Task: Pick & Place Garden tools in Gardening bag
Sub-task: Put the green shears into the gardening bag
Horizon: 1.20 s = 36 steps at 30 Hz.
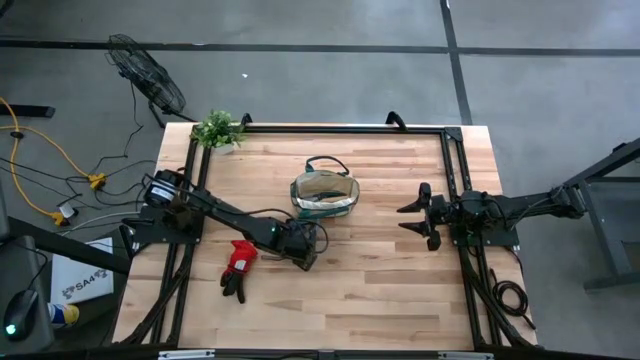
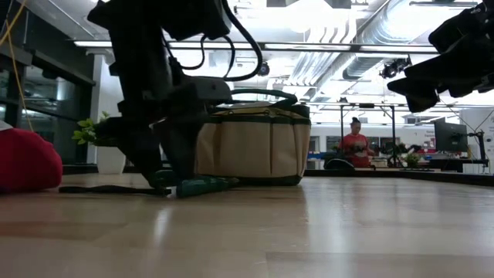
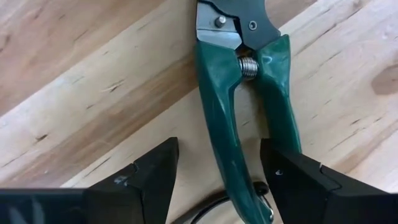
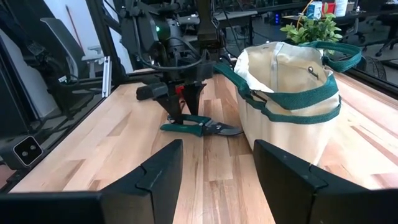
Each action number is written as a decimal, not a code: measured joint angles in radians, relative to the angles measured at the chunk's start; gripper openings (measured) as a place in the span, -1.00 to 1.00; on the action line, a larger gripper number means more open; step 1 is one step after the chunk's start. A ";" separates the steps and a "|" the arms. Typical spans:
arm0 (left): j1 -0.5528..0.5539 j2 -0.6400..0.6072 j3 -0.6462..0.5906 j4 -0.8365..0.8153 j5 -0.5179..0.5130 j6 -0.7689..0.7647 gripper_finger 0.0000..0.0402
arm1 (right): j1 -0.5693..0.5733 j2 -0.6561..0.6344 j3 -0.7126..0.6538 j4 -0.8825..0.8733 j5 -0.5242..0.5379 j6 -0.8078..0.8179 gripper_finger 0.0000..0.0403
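The left hand (image 1: 303, 248) is lowered to the counter (image 1: 380, 290) just in front of the gardening bag (image 1: 325, 194), its arm stretched from the left edge toward the middle and bent down at the wrist. Its two fingers (image 3: 152, 171) are spread wide and are set either side of the green handles of a pair of pruning shears (image 3: 245, 99). In the left wrist view a gap of bare wood is seen between one finger and the nearer handle, while the other finger is seen right at the second handle; nothing is clamped.

The shears are laid flat on the counter. Their long axis is seen in the right wrist view (image 4: 202, 127) to run across the counter toward the bag, with the dark blades pointed at the bag's base and the handles under the left hand. The spring between the handles is visible, and the handles are slightly parted.

The bag is stood upright near the middle of the counter, its mouth open and its dark green strap draped over the rim. A red-and-black glove (image 1: 238, 268) is laid on the counter to the left of the left hand, apart from it.

The right hand (image 1: 415, 215) is held above the counter at the right side, fingers wide apart and empty, pointed toward the bag. A small leafy plant (image 1: 218, 128) is set at the far left corner.
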 joint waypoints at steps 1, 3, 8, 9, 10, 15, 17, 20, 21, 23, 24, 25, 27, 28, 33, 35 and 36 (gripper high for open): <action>0.000 0.000 0.000 -0.002 0.002 0.000 0.10 | 0.000 0.001 0.000 0.000 0.000 0.000 -0.06; 0.001 0.000 0.000 -0.009 0.008 0.000 0.03 | 0.000 0.001 0.000 0.000 0.000 0.000 -0.06; 0.001 0.001 -0.001 -0.025 0.007 0.000 -0.19 | 0.000 0.002 0.000 0.000 0.000 0.000 -0.06; 0.001 0.001 -0.001 -0.026 0.007 0.000 -0.23 | 0.000 0.002 0.000 0.000 0.000 0.000 -0.06; 0.001 0.001 -0.001 -0.028 0.006 0.002 -0.27 | 0.000 0.002 0.000 0.000 0.000 0.000 -0.06; 0.001 0.002 -0.002 -0.034 0.008 0.016 -0.42 | 0.000 0.002 0.000 0.000 0.000 0.000 -0.06; 0.000 0.002 -0.002 -0.040 0.008 0.024 -0.46 | 0.000 0.002 0.000 0.000 0.000 0.000 -0.06; 0.000 0.002 -0.002 -0.047 0.009 0.034 -0.51 | 0.000 0.002 0.000 0.000 0.000 0.000 -0.06; 0.000 0.002 -0.002 -0.048 0.010 0.039 -0.54 | 0.000 0.002 0.000 0.000 0.000 0.000 -0.06; 0.000 0.002 -0.002 -0.050 0.013 0.051 -0.58 | 0.000 0.002 0.000 0.000 0.000 0.000 -0.06; 0.000 0.002 -0.003 -0.051 0.014 0.060 -0.61 | 0.000 0.002 0.000 0.000 0.000 0.000 -0.06; 0.000 0.002 -0.003 -0.052 0.014 0.067 -0.64 | 0.000 0.002 0.000 0.000 0.000 0.000 -0.06; 0.000 0.002 -0.003 -0.052 0.017 0.089 -0.70 | 0.000 0.002 0.000 0.000 0.000 0.000 -0.06; -0.001 0.002 -0.003 -0.052 0.020 0.102 -0.73 | 0.000 0.002 0.000 0.000 0.000 0.000 -0.06; -0.008 0.002 -0.003 -0.051 0.027 0.140 -0.76 | 0.000 0.002 0.000 0.000 0.000 0.000 -0.06; -0.013 0.002 -0.003 -0.051 0.029 0.155 -0.75 | 0.000 0.002 0.000 0.000 0.000 0.000 -0.06; -0.014 0.002 -0.003 -0.050 0.029 0.166 -0.74 | 0.000 0.002 0.000 0.000 0.000 0.000 -0.06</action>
